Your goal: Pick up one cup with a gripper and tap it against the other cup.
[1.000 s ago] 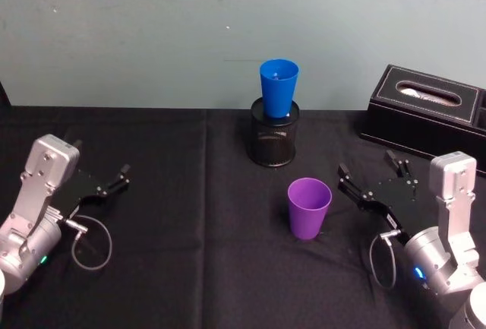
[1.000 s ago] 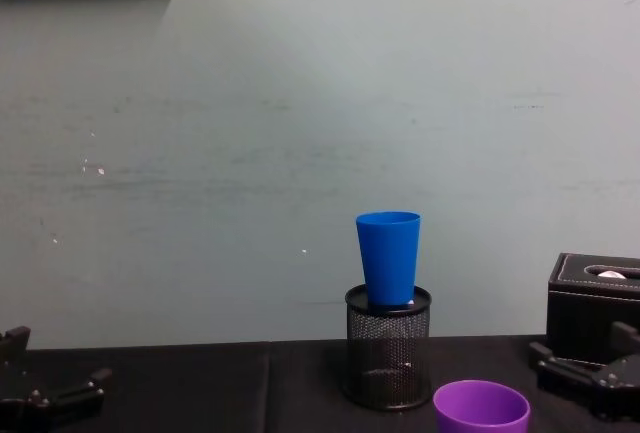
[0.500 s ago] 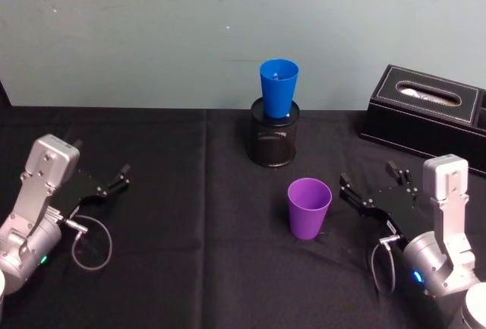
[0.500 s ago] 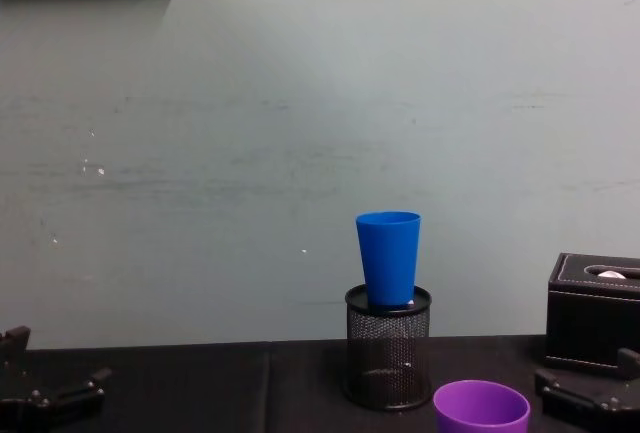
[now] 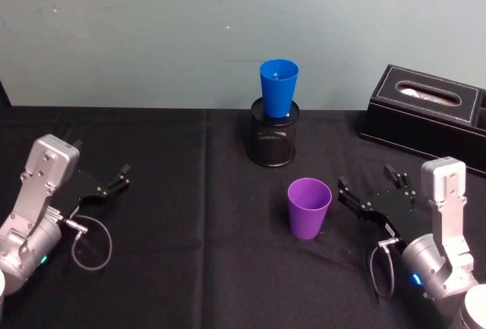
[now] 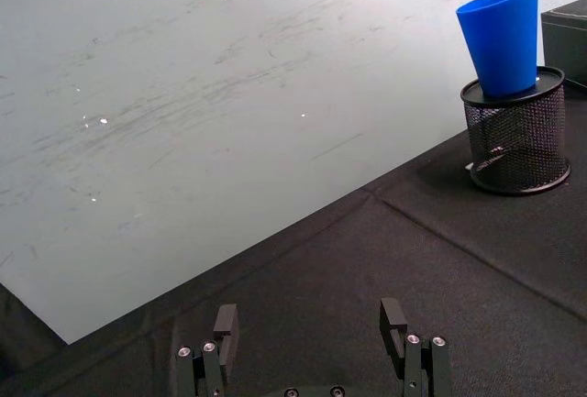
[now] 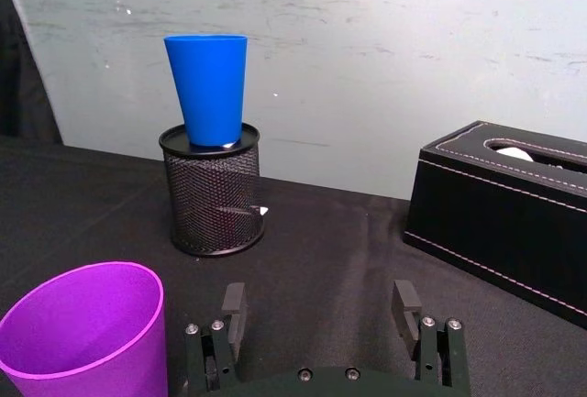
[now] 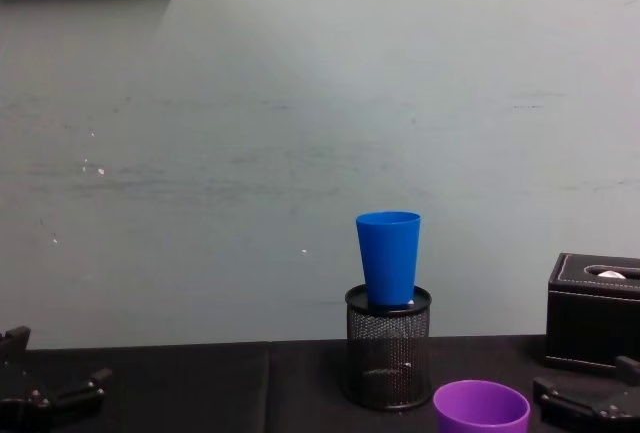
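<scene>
Right gripper, jaws spread, has dropped closer beside the purple cup, probably lining up the grab

A purple cup and a bright blue cup stand out against a black mesh pen holder, black tablecloth, black stitched tissue box and pale grey-green wall.

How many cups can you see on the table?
2. The purple cup stands on the black cloth, near the right gripper. The blue cup sits on the black mesh pen holder farther back. Nothing seems to hide another.
</scene>
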`<state>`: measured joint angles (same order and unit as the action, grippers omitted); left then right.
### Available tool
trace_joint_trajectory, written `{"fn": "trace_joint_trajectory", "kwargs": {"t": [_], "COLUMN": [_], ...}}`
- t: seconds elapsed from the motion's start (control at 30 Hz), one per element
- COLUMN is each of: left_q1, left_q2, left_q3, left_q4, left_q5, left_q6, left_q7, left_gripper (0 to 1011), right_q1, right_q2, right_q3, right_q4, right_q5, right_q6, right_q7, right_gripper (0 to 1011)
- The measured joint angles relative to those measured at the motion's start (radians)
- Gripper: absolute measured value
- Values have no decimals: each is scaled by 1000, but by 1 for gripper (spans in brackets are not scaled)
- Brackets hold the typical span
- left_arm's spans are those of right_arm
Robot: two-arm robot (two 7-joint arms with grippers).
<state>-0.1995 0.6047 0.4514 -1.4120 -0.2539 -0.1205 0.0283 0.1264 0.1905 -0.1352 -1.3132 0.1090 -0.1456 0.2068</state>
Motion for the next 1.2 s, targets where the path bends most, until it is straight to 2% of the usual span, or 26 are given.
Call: {"fn": "trace_joint_trajectory", "kwargs": {"t": [1.2], "left_q1": [0], "left_q2": [0], "left_q3": [0], "left_q4": [0], "left_q5": [0], "left_q6": [0], "left_q7": [0], "left_gripper": [1011], "right_q1": [0], "right_q2": [1], "right_q3": [-2], "right_q4": [-1], "right_q5": [0], "right_q6": [-1], "right_q7": [1], "right_gripper": [1004]}}
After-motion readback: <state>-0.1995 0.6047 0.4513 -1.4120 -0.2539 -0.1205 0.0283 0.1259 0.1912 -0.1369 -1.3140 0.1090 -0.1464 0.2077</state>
